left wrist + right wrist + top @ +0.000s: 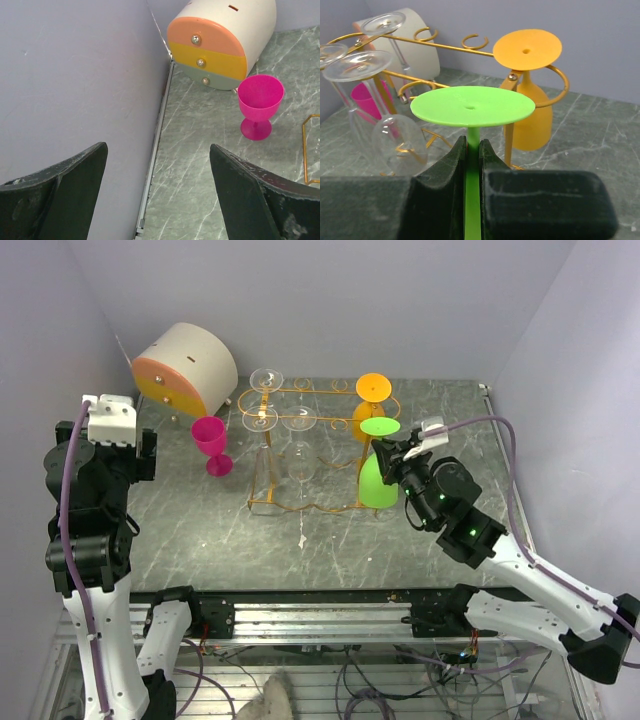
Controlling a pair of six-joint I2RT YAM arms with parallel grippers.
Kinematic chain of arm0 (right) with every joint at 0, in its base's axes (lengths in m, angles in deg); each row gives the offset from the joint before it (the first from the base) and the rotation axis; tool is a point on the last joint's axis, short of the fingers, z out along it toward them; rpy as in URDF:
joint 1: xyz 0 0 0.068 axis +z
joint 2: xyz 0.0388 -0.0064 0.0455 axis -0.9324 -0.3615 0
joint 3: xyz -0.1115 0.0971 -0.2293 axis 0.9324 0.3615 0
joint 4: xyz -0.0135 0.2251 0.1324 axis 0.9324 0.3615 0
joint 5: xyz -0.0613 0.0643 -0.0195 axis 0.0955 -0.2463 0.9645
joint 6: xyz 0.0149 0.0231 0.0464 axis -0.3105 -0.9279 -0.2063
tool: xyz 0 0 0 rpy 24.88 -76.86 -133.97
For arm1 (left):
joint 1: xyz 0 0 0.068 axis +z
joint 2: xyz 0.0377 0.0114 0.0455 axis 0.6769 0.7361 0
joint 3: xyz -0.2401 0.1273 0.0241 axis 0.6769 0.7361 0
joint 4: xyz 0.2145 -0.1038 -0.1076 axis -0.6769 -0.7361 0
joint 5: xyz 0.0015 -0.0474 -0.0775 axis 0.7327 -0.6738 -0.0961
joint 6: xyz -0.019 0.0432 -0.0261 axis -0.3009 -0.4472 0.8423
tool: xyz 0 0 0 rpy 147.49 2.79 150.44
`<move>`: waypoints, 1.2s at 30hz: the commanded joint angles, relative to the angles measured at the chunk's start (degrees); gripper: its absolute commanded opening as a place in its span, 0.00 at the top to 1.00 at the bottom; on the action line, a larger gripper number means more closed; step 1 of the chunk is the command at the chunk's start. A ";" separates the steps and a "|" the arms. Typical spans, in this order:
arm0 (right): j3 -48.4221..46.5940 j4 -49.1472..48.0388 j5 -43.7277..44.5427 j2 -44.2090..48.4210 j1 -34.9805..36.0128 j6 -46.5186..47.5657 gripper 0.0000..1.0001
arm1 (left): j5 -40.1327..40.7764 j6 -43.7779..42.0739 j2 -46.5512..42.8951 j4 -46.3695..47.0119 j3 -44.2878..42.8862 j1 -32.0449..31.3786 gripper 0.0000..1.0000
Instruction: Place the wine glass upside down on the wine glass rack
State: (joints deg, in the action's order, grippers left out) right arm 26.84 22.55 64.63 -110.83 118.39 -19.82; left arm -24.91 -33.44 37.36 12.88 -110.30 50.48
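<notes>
**Green wine glass (472,105) held inverted beside wine glass rack (310,390)**

The gold wire rack carries three clear glasses (262,418) and one orange glass (372,388), all hung upside down. One pink goblet (211,440) stands on the marbled desk (200,540) at its 9 o'clock. The right gripper (472,150) is clamped on the green stem at the rack's 4 o'clock. The left gripper (157,147) gapes wide, empty.

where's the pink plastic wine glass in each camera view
Top external: the pink plastic wine glass stands upright left of centre, left of the gold wire rack.
Left wrist: the glass is right of centre, upright.
Right wrist: the glass is far left, partly hidden behind clear glasses.
Shared landmark: the beige drum-shaped box with an orange face, behind it in each view.
</notes>
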 commanded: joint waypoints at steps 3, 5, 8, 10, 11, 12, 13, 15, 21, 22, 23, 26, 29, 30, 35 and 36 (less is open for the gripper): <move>0.72 -2.69 -1.87 0.36 -4.00 -2.71 1.00 | 0.01 0.98 0.42 -1.27 -0.64 -0.28 0.07; 1.01 -2.86 -2.95 0.33 -5.20 -3.50 1.00 | -0.08 1.03 0.51 -1.23 -0.48 -0.20 0.07; 1.26 -3.08 -4.73 -0.04 -6.17 -4.13 1.00 | -0.39 1.21 0.61 -1.21 -0.21 -0.11 0.07; 1.34 -3.17 -5.71 -0.48 -6.33 -4.48 1.00 | -0.49 1.30 0.63 -1.13 -0.05 -0.01 0.07; 1.26 -3.09 -6.00 -0.70 -6.28 -4.74 1.00 | -0.52 1.31 0.66 -1.20 -0.02 -0.02 0.07; 1.32 -3.15 -6.46 -0.89 -6.22 -5.00 1.00 | -0.54 1.38 0.67 -1.21 0.02 0.02 0.07; 1.51 -3.36 -6.85 -0.98 -6.24 -5.26 1.00 | -0.56 1.34 0.71 -1.21 0.06 0.03 0.07; 1.81 -3.81 -7.75 -0.85 -6.31 -5.84 1.00 | -0.50 1.30 0.70 -1.21 0.16 0.11 0.07; 2.05 -3.26 -7.28 -1.11 -6.30 -6.57 1.00 | -0.30 1.16 0.72 -1.62 0.06 0.09 0.07; 2.26 -3.38 -7.20 -1.10 -6.32 -6.58 1.00 | -0.30 1.16 0.72 -1.65 0.11 0.05 0.07; 2.36 -3.43 -6.98 -1.21 -6.34 -6.69 1.00 | -0.27 1.18 0.67 -1.63 0.08 0.09 0.07; 2.78 -3.74 -6.16 -1.47 -6.34 -6.96 1.00 | -0.66 1.31 0.76 -2.12 -0.24 0.10 0.08; 3.09 -4.12 -5.28 -2.19 -6.38 -6.88 1.00 | -0.95 1.45 0.88 -2.33 -0.54 0.12 0.08; 3.12 -4.19 -4.92 -2.49 -6.42 -6.99 1.00 | -0.99 1.41 0.94 -2.49 -0.55 0.04 0.08; 3.71 -6.44 -4.45 -3.24 -6.68 -7.28 1.00 | -1.30 1.57 1.16 -2.83 -0.62 0.06 0.08; 3.57 -6.50 -4.26 -3.49 -6.80 -7.33 1.00 | -1.31 1.64 1.16 -2.86 -0.62 0.09 0.08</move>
State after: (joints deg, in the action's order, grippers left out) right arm 29.79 18.13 58.62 -113.69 112.16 -26.59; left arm -25.00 -32.55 38.33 10.67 -110.22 50.48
